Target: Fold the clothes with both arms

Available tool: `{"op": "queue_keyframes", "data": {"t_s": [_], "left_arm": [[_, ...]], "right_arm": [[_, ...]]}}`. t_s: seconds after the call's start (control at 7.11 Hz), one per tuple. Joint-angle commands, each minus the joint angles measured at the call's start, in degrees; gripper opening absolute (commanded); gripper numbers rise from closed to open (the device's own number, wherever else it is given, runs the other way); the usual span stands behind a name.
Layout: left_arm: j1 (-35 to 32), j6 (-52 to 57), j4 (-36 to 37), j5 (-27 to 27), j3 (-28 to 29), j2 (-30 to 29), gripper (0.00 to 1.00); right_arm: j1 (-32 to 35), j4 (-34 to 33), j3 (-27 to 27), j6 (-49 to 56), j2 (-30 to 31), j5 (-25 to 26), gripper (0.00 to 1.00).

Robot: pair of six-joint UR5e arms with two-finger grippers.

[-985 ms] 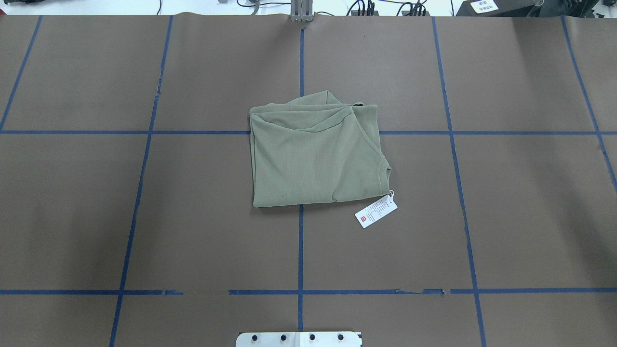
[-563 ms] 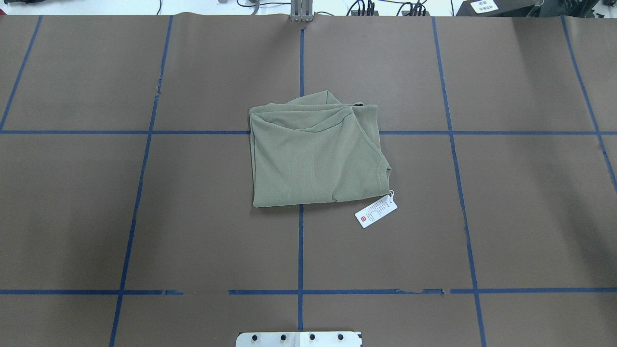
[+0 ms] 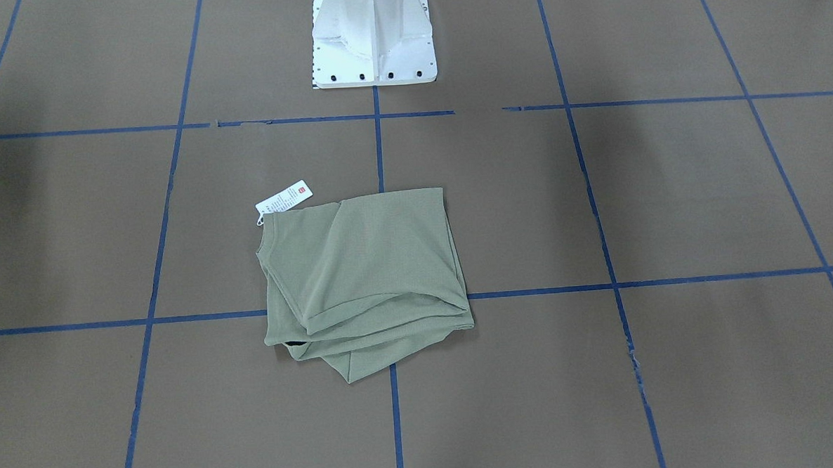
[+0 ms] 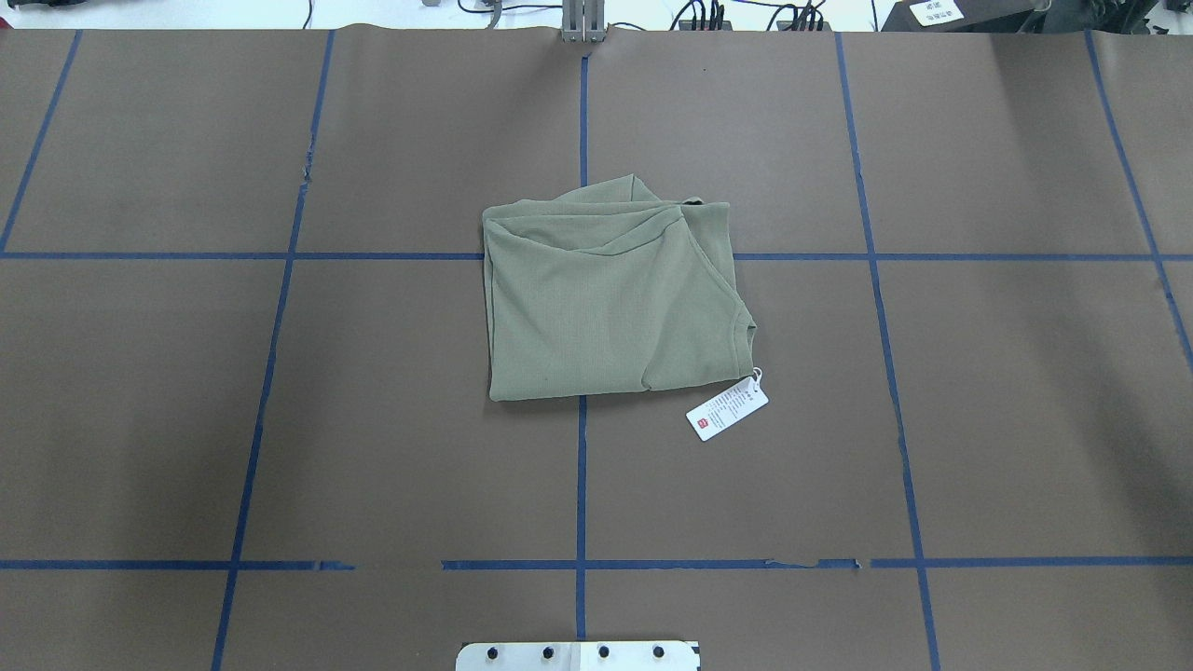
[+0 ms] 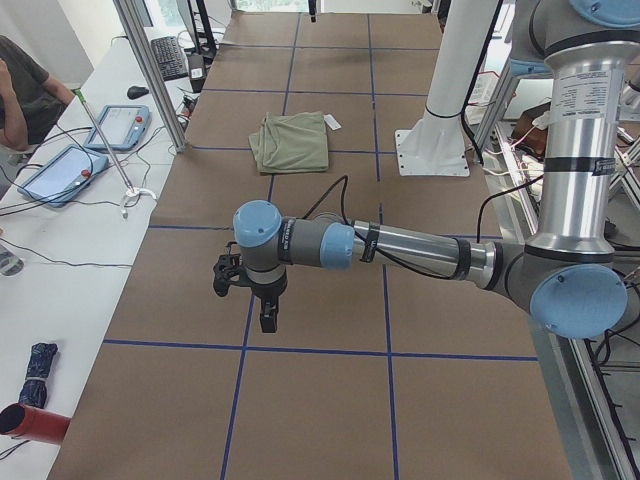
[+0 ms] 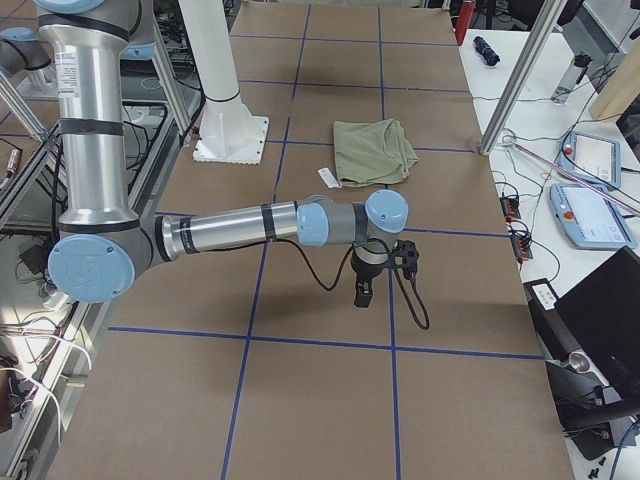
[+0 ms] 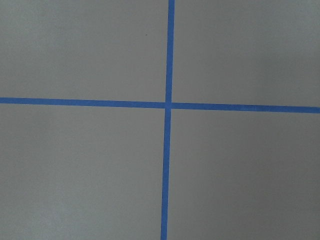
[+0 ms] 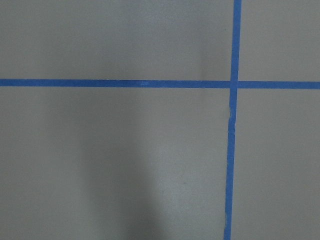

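At the centre of the table (image 4: pixel 979 373), over a tape crossing (image 4: pixel 581 256), the shirt (image 4: pixel 606 298) is laid folded, near-square, slightly longer across the table. Its collar (image 4: pixel 746 337) is pointed toward the robot's right, with the hang tag (image 4: pixel 727 410) beside it. The left gripper (image 5: pixel 268 318) and right gripper (image 6: pixel 363 294) are positioned well apart from the shirt; whether they are wide or narrow cannot be told.

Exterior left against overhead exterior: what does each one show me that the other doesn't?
Only exterior left shows the left arm, stretched out over the table, with the left gripper pointing down well short of the shirt. It also shows a person seated at the side desk. Only overhead exterior shows the shirt's stacked fold edges along its far side, with no arm in frame. Both show the folded shirt lying on the taped table, its hang tag beside it and nothing touching it.
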State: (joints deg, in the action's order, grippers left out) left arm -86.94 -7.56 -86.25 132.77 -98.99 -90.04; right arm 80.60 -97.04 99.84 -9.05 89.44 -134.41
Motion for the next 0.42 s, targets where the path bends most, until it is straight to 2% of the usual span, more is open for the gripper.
{"op": "queue_keyframes", "data": {"t_s": [0.0,0.28], "left_arm": [[0.0,0.0,-0.1,-0.1,-0.2,0.0,1.00],[0.1,0.0,-0.1,0.0,-0.2,-0.1,1.00]], "right_arm": [[0.0,0.0,0.0,0.0,-0.1,-0.1,1.00],[0.0,0.0,0.0,0.0,-0.1,-0.1,1.00]]}}
